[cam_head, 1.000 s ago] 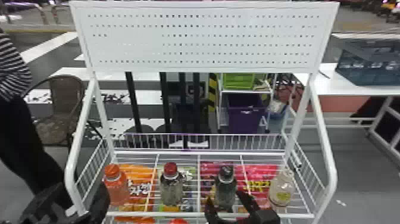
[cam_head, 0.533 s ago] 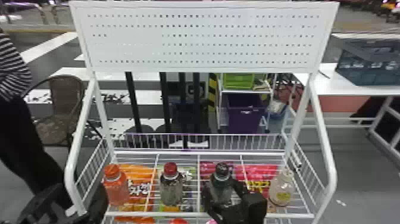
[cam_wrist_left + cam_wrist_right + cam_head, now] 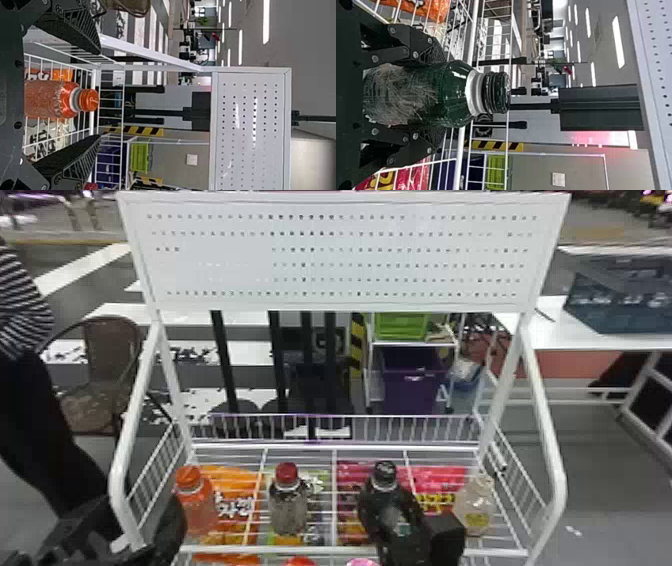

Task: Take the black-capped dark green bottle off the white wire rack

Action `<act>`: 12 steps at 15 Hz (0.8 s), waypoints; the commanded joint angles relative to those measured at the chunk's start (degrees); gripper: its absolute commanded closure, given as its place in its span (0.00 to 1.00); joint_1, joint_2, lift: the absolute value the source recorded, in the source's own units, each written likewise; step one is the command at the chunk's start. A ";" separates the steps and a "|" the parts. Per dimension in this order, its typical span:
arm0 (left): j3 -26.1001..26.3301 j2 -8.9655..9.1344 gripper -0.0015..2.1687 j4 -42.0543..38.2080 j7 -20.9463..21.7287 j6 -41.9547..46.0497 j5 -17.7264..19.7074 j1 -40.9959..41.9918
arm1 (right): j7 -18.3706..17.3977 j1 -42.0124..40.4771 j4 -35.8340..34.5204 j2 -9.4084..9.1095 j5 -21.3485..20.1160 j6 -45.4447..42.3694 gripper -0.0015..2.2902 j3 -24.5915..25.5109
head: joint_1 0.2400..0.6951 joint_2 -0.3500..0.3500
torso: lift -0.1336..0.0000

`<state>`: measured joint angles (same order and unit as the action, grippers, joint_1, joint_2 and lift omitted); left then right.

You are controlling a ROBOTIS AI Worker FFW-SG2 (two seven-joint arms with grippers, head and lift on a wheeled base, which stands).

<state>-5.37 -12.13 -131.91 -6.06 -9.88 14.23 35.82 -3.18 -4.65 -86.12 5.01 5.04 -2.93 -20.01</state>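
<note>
My right gripper (image 3: 395,517) is at the rack's front right, in front of the dark green bottle (image 3: 384,474), whose black cap and shoulder rise above it. The right wrist view has the right gripper (image 3: 440,93) shut on the body of the green bottle (image 3: 455,89), one finger along each side, below the pale neck ring. At the rack's left front corner stands my left gripper (image 3: 167,522), beside the orange bottle (image 3: 196,510). In the left wrist view the left gripper (image 3: 99,95) has its fingers wide apart, with the orange bottle (image 3: 51,99) between and untouched.
The white wire rack (image 3: 340,447) also holds a red-capped bottle (image 3: 288,507) left of the green one and a pale bottle (image 3: 475,510) on its right. Colourful packets lie beneath the wires. A perforated white panel (image 3: 340,255) rises behind, with slanting side rails.
The right gripper has come up to the green bottle from its front right, and its fingers have shut on it. The bottle's cap has shifted slightly. Left gripper and other bottles look unmoved.
</note>
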 commanded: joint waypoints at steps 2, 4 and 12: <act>-0.07 0.09 0.07 0.07 -0.01 -0.27 0.00 -0.31 | 0.01 -7.04 -16.98 3.42 -0.03 7.99 0.57 1.55 | 0.57 0.50 | 1.00; 0.01 0.09 0.07 0.34 -0.01 -0.27 0.00 -0.67 | 0.10 -11.87 -27.35 5.36 -0.65 11.68 0.57 3.92 | 0.57 0.50 | 1.00; 0.36 0.26 0.07 0.69 -0.01 -0.10 -0.08 -1.02 | 3.26 -29.72 -41.41 7.12 -0.91 8.87 0.57 19.48 | 0.57 0.50 | 1.00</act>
<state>-5.01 -11.87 -131.16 -6.06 -10.06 14.15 34.80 -0.24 -31.66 -126.19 12.34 3.79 7.75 -3.03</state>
